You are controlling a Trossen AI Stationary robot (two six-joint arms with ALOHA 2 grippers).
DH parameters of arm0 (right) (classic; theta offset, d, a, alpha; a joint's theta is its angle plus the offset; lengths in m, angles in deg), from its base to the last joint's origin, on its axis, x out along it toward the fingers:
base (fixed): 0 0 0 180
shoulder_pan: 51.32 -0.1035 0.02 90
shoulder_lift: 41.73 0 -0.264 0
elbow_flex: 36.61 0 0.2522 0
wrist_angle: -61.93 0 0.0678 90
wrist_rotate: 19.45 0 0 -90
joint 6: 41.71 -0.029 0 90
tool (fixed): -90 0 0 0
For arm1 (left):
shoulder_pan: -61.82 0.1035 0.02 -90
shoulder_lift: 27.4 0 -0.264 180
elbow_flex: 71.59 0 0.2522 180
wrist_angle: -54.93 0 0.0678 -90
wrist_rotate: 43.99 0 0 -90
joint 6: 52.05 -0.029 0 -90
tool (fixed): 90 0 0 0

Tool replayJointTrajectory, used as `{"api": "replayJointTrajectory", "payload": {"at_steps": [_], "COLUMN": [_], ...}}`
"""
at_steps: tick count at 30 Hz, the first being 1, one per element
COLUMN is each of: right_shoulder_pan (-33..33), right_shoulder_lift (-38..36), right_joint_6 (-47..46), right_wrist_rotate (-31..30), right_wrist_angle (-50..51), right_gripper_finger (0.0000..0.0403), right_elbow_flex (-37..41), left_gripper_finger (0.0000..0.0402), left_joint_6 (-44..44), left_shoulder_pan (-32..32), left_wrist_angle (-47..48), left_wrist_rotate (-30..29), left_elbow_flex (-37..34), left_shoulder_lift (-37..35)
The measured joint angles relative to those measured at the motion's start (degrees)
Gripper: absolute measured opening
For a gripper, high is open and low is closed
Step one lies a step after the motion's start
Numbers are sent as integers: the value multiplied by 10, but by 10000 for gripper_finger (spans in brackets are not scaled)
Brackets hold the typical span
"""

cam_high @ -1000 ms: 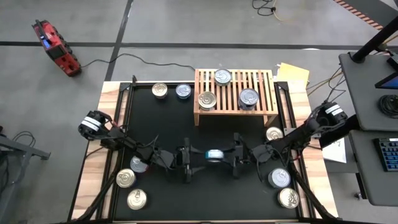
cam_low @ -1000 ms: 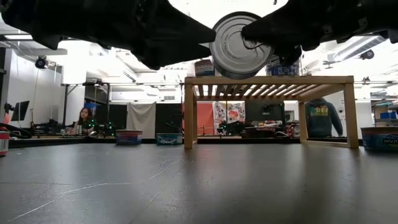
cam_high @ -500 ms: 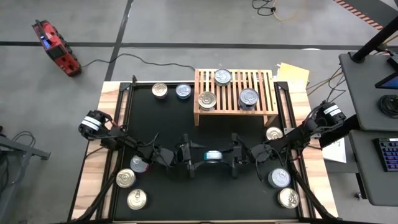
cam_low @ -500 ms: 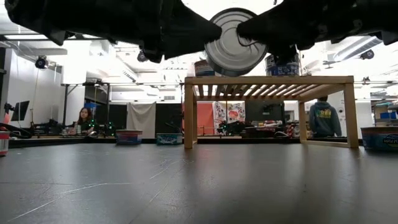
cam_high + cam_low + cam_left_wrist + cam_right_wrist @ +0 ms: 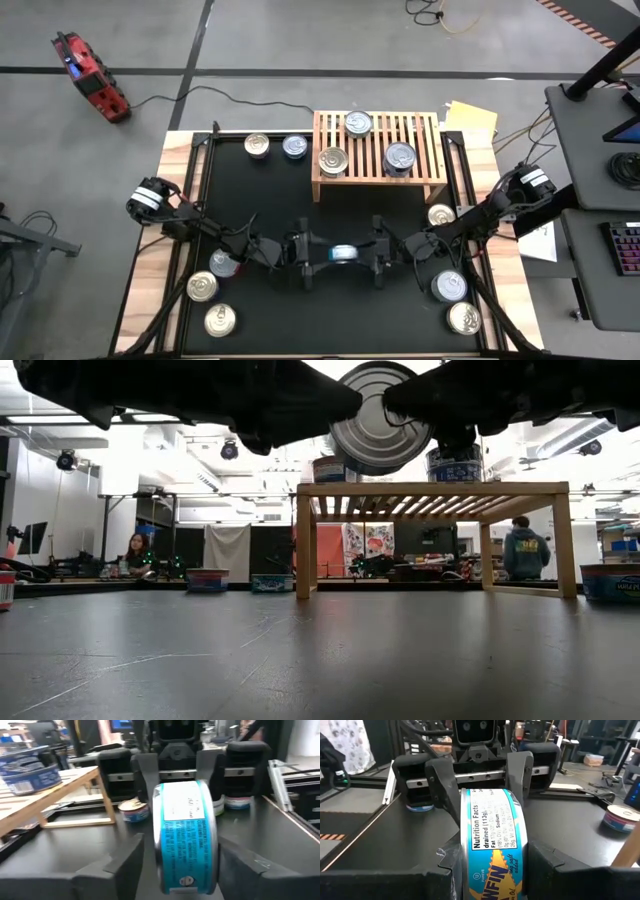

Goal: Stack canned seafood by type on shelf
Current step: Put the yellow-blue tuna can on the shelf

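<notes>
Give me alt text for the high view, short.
Overhead view: the left gripper and right gripper meet over the middle of the black mat, a teal-labelled can on edge between them. Several cans sit on the wooden shelf behind; others lie loose around the mat.

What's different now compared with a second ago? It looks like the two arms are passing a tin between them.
The left gripper moved in toward the blue-labelled can and its fingers narrowed around it. The right gripper kept its grip, holding the can on edge above the mat. The cans on the shelf stayed put.
</notes>
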Motion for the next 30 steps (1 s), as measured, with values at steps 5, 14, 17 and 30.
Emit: {"api": "replayJointTrajectory", "payload": {"at_steps": [5, 14, 17, 30], "right_shoulder_pan": [0, 0, 0, -8], "right_shoulder_lift": [5, 14, 5, -111], "right_joint_6": [11, -13, -12, 6], "right_wrist_rotate": [2, -2, -2, -21], "right_wrist_angle": [4, 6, 6, 130], "right_gripper_finger": [132, 201, 259, 344], "right_elbow_flex": [-13, -20, -20, -19], "left_gripper_finger": [153, 125, 125, 125], "left_joint_6": [2, -17, -12, 105], "left_shoulder_pan": [2, 2, 2, 5], "left_wrist_angle": [0, -1, -4, -58], "left_wrist_rotate": [24, 5, -7, -70], "left_elbow_flex": [0, -2, -2, -67], "left_shoulder_lift": [0, 0, -5, -92]}}
